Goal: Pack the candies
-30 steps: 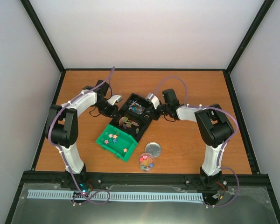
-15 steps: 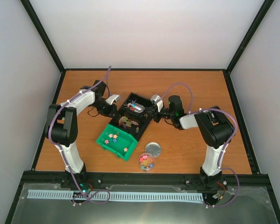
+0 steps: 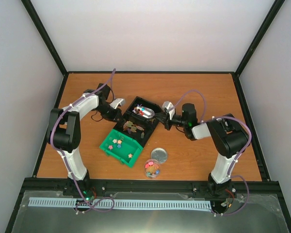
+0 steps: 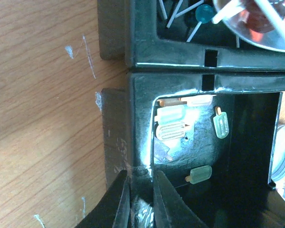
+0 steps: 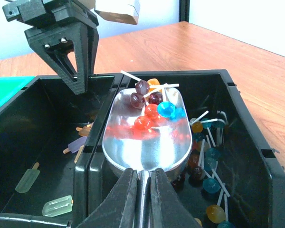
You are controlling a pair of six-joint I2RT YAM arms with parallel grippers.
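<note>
The candies are tiny mixed-colour stars; some lie in the green tray (image 3: 111, 151), others fill a small clear jar (image 3: 152, 168) at the front. The round silver lid (image 3: 159, 155) lies beside the jar. My left gripper (image 3: 119, 116) is shut on the left wall of the black tray (image 3: 152, 128); its jaws pinch that wall (image 4: 142, 118) in the left wrist view (image 4: 140, 197). My right gripper (image 3: 160, 116) is shut on the handle of a silver scoop (image 5: 142, 142), which holds several lollipops (image 5: 152, 109) over the black tray's back compartment.
The black tray's back compartment holds more lollipops (image 5: 211, 183). Its front compartment holds popsicle-shaped pieces (image 4: 171, 124). The left gripper's fingers (image 5: 69, 57) stand at the tray's far wall in the right wrist view. The green tray touches the black tray's front.
My right arm has lifted and tilted its gripper a little, and the scoop has come with it, staying over the back compartment with lollipops in it. The left arm has not moved.
</note>
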